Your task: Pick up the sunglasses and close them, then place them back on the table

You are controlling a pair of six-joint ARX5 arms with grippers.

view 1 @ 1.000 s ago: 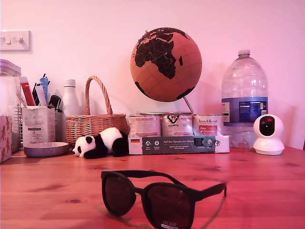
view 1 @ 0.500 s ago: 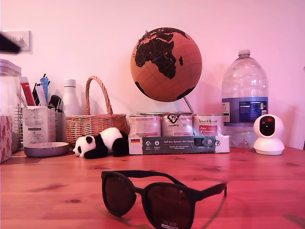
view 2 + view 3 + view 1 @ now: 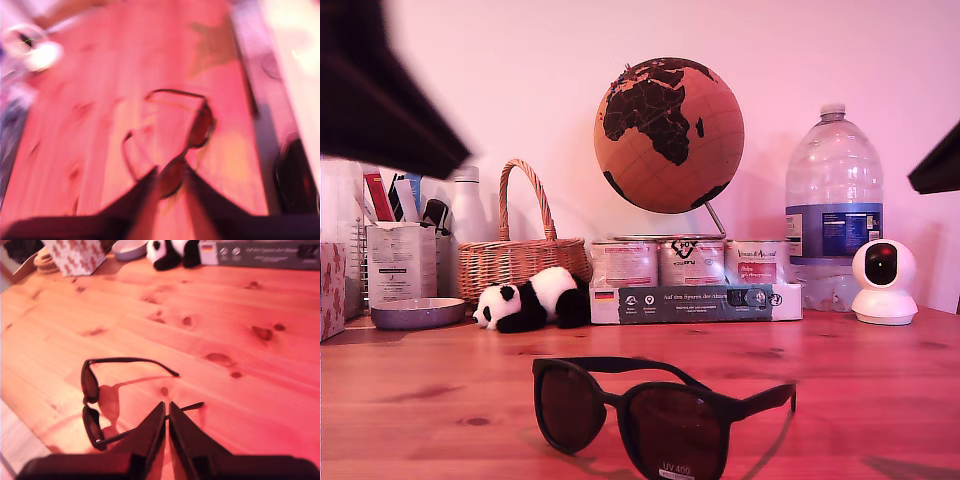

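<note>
Both arms have entered the exterior view's upper corners since earlier. Sunglasses (image 3: 660,420) lie unmoved, open, on the desk (image 3: 880,390). My first gripper (image 3: 169,187) and second gripper (image 3: 166,422) hover above, fingers nearly pressed together.

Two dark, tapered, wedge-shaped grippers (image 3: 166,412)

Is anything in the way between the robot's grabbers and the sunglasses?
Nothing visible is. The matte black sunglasses with dark rounded lenses lie open on bare reddish-brown pine table. My first end effector and my second end effector look down at them at a slant. The panda, basket and tins sit far back.
</note>
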